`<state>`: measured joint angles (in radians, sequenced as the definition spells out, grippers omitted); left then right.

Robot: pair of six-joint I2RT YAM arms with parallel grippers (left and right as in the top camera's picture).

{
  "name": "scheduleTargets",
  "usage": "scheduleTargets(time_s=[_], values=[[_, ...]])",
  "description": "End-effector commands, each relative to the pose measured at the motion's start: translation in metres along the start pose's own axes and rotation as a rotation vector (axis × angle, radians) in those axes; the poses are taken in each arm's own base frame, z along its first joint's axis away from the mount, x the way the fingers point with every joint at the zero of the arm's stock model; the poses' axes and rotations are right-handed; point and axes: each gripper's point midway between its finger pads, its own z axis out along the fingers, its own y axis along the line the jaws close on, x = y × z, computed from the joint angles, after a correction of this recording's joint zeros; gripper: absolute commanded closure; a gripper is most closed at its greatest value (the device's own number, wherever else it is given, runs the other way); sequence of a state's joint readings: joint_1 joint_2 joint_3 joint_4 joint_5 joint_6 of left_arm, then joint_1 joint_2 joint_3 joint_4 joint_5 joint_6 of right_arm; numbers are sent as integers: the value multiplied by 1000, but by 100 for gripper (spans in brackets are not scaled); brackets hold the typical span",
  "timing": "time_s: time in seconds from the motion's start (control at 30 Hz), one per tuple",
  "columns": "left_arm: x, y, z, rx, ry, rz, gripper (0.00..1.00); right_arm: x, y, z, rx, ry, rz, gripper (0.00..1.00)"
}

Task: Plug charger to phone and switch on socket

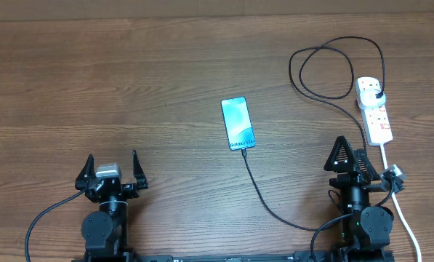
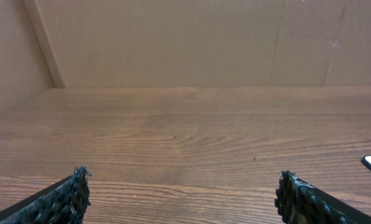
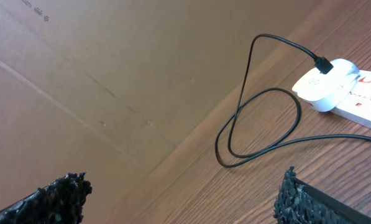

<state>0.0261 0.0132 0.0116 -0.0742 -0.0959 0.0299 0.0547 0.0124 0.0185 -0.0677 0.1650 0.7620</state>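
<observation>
The lit phone point(image 1: 238, 123) lies mid-surface, the charger point(image 1: 259, 191) cable meeting its near end, its plug in the socket point(image 1: 374, 109) at far right. The right wrist view shows that plug close; the left wrist view catches only a phone corner. Left hand point(image 1: 113, 157) and right hand point(image 1: 345, 151) gape wide, empty. Wood-grain surface point(image 1: 129, 73), cardboard wall point(image 2: 173, 43).

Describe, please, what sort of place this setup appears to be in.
Probably a robotics lab bench: a wood-grain table backed by plain cardboard panels, left arm and right arm mounted at its near edge, and a phone, charger and socket laid out.
</observation>
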Motion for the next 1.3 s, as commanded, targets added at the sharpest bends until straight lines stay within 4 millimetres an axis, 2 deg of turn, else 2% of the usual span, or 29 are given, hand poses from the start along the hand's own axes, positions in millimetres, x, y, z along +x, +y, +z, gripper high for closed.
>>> scheduleTargets(time_s=[0.0,0.53,0.67,0.83,0.87,0.97,1.27], values=[[0,-4,0,18,-7,19,0,1,-5,1,15,-5,-11,0],[0,-4,0,18,-7,19,0,-1,-7,1,28,-19,-22,0],[0,-4,0,18,-7,19,0,-2,-8,1,31,-16,-240,0],[0,-4,0,18,-7,19,1,22,7,-1,-107,88,-712,0],[0,-4,0,18,-7,19,0,24,9,-1,-123,93,-763,0],[0,-4,0,18,-7,19,1,21,9,-1,-120,75,-823,0],[0,-4,0,18,-7,19,0,19,7,-1,-110,70,-812,0]])
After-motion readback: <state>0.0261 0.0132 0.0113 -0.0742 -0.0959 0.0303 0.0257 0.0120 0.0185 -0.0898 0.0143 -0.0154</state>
